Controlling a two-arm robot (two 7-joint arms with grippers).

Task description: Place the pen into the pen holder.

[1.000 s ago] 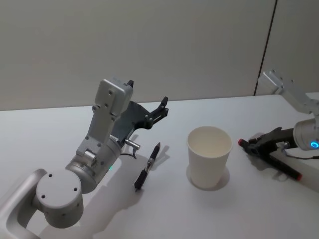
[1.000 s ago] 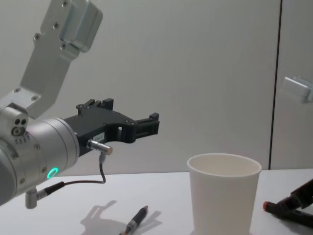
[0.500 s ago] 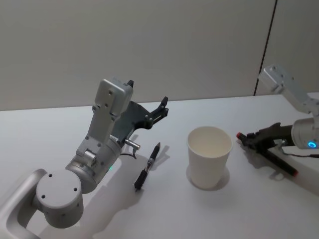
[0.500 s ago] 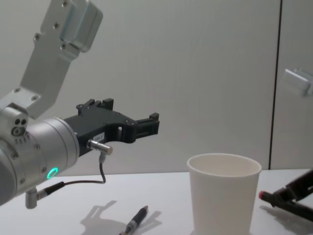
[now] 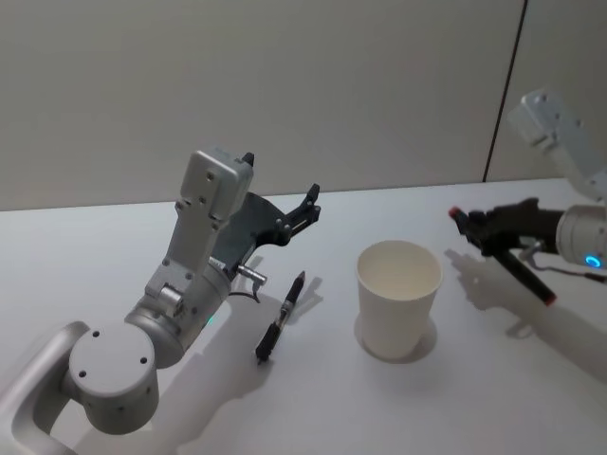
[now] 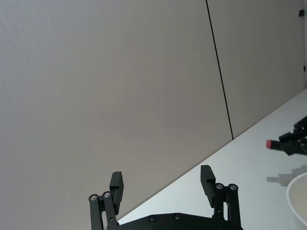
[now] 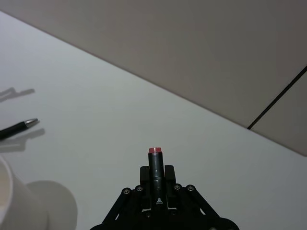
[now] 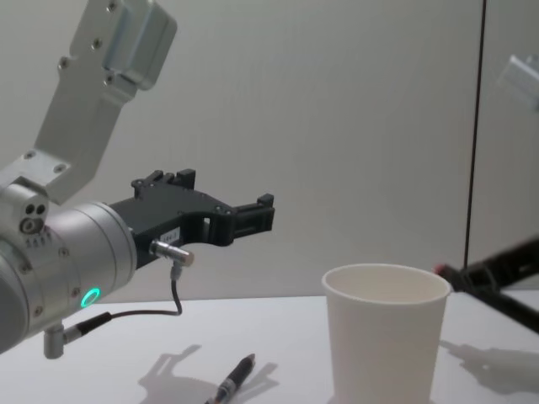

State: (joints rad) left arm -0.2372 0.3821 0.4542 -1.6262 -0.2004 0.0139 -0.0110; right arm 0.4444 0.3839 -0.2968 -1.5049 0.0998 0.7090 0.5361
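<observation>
The pen holder (image 5: 398,305), a white paper cup, stands upright on the table's middle right; it is also in the chest view (image 8: 386,341). A black pen (image 5: 283,317) lies flat on the table to its left. My left gripper (image 5: 282,178) hovers open above and behind that pen, holding nothing (image 6: 162,178). My right gripper (image 5: 482,228) is in the air right of the cup, shut on a second black pen with red ends (image 5: 527,276). One red end (image 7: 155,151) sticks out past the fingers.
The white table (image 5: 114,246) meets a plain grey wall (image 5: 285,85) close behind. The held pen casts a shadow (image 5: 493,284) on the table to the right of the cup.
My right gripper has risen off the table with the red-ended pen and moved a little back. The left arm, the lying pen and the cup have not moved.
</observation>
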